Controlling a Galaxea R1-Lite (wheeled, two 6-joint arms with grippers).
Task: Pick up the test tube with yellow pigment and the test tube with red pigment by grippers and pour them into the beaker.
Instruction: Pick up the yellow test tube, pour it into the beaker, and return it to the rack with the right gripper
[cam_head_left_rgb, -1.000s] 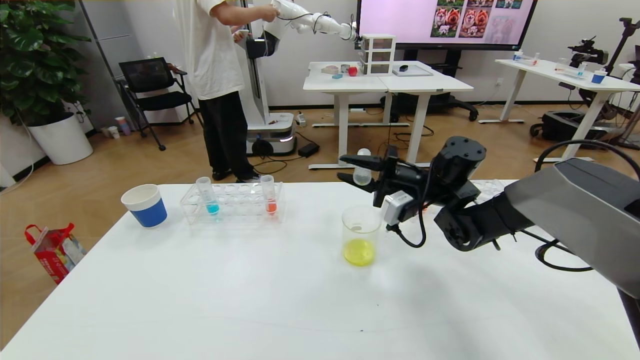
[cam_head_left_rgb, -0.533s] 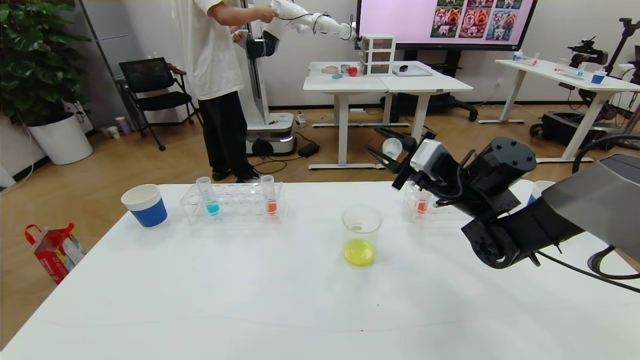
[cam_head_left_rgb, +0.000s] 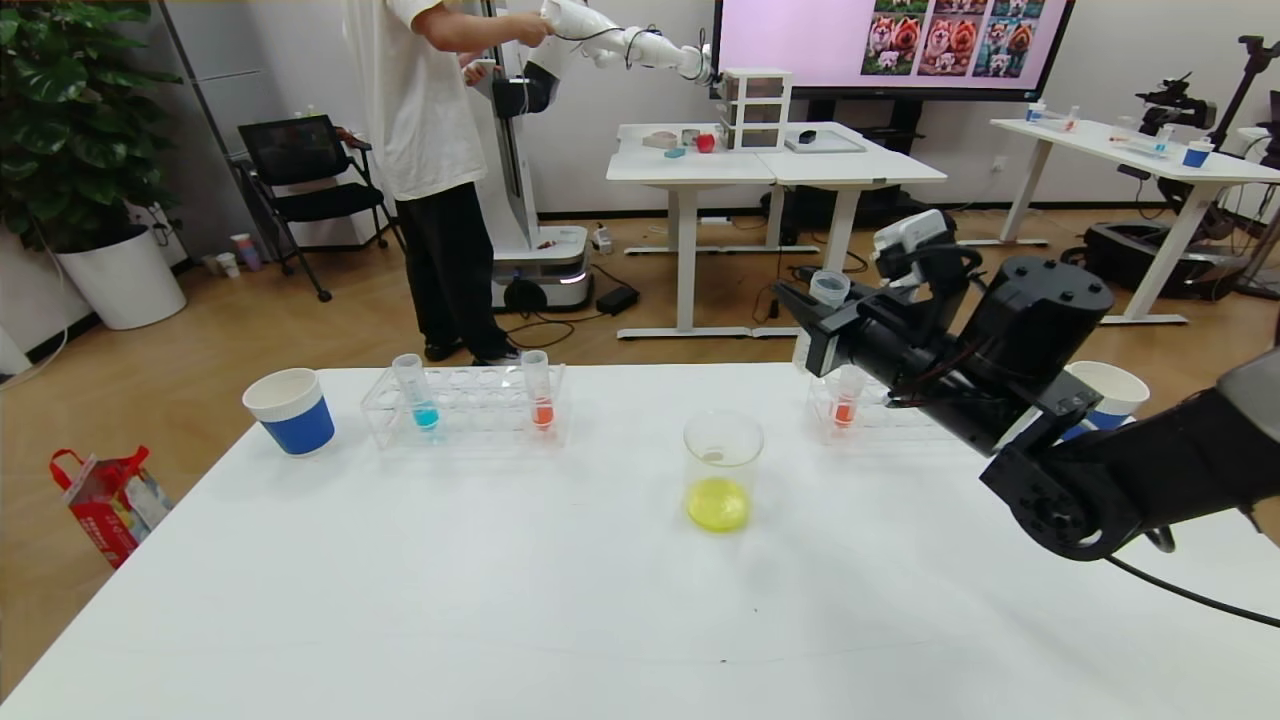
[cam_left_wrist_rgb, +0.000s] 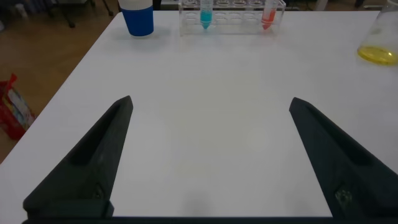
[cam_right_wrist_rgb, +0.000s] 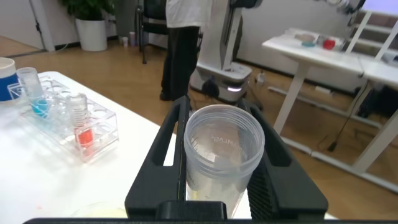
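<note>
1. Beaker (cam_head_left_rgb: 722, 470) stands on the white tabletop (cam_head_left_rgb: 560, 600) with a pool of yellow liquid at its bottom; it sits below and to the left of the right gripper, well apart from it.
2. Left gripper (cam_left_wrist_rgb: 208, 155) hovers above bare tabletop with its two dark fingers (cam_left_wrist_rgb: 93, 162) spread wide and nothing between them; it shows only in its own wrist view.
3. Ahead of the left gripper, at the far tabletop edge, stand a blue-and-white paper cup (cam_left_wrist_rgb: 137, 14) and a clear rack (cam_head_left_rgb: 465, 405) holding a tube of blue liquid (cam_head_left_rgb: 415, 392) and a test tube with red pigment (cam_head_left_rgb: 538, 390).
4. Right gripper (cam_head_left_rgb: 820, 305) is raised above the far right part of the tabletop, clamped on the test tube with yellow pigment (cam_right_wrist_rgb: 221, 155), which now looks emptied and stands mouth up between the fingers.
5. Just below the right gripper sits a second clear rack (cam_head_left_rgb: 875, 420) with another tube of red-orange liquid (cam_head_left_rgb: 845, 397) standing upright in it.
6. To the right of that gripper, partly behind the arm, another blue-and-white cup (cam_head_left_rgb: 1105, 392) rests on the tabletop.
</note>
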